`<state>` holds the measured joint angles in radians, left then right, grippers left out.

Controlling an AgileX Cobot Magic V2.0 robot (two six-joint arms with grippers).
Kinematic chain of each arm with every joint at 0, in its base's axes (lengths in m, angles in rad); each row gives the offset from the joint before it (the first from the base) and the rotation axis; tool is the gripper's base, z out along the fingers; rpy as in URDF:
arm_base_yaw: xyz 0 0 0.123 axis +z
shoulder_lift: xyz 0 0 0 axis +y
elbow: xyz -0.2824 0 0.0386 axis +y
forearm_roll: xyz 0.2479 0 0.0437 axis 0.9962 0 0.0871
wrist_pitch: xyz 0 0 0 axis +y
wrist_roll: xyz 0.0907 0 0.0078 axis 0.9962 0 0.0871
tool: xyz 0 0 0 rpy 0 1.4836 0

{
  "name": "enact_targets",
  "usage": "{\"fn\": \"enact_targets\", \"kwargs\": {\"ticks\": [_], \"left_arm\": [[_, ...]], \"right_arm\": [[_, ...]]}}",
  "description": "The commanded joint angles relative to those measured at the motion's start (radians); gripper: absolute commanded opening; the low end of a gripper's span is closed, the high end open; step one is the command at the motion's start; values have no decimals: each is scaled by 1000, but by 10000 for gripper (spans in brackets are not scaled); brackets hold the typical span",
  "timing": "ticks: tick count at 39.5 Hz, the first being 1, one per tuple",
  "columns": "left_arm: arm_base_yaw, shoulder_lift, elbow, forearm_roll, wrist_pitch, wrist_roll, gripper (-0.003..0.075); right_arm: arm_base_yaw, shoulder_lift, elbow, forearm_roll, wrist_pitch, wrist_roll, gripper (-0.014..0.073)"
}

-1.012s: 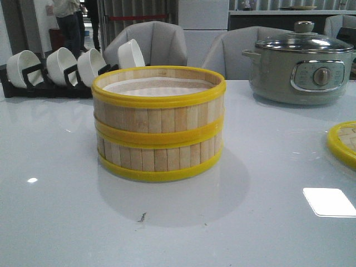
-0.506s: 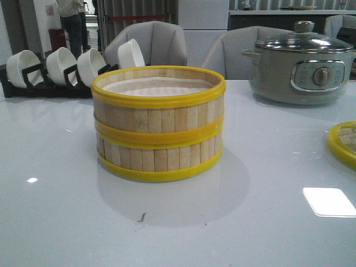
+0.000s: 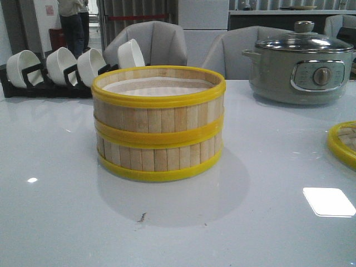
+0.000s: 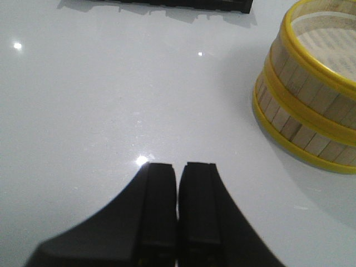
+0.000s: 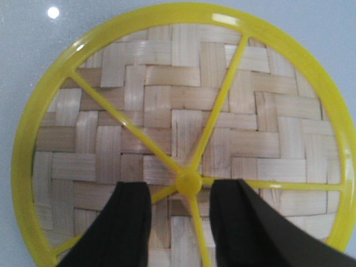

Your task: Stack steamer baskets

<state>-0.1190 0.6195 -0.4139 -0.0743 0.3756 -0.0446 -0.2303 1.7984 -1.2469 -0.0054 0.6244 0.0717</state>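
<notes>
Two steamer baskets [image 3: 158,125] with pale slats and yellow rims stand stacked in the middle of the table; the left wrist view shows the stack [image 4: 308,89] off to one side. My left gripper [image 4: 178,167] is shut with nothing in it, over bare table and apart from the stack. The woven bamboo lid [image 5: 183,128] with yellow rim and spokes lies flat at the table's right edge [image 3: 344,143]. My right gripper [image 5: 179,189] is open above the lid, its fingers either side of the yellow hub [image 5: 188,182]. Neither gripper shows in the front view.
A grey-green electric pot [image 3: 300,64] with a glass lid stands at the back right. A black rack of white bowls [image 3: 67,67] sits at the back left. Grey chairs stand behind the table, and a person is far back left.
The baskets, lid and pot have not moved. Only the person in the background has shifted slightly.
</notes>
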Motion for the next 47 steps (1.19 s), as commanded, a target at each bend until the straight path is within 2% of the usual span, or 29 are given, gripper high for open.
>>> {"fn": "enact_targets", "kwargs": {"ticks": [1, 47], "left_arm": [[-1, -3, -30, -8, -84, -7, 86], [-1, -3, -30, -8, -86, -7, 86]], "right_arm": [[-11, -40, -33, -19, -43, -4, 372], [-17, 9, -33, -19, -102, -4, 372]]}}
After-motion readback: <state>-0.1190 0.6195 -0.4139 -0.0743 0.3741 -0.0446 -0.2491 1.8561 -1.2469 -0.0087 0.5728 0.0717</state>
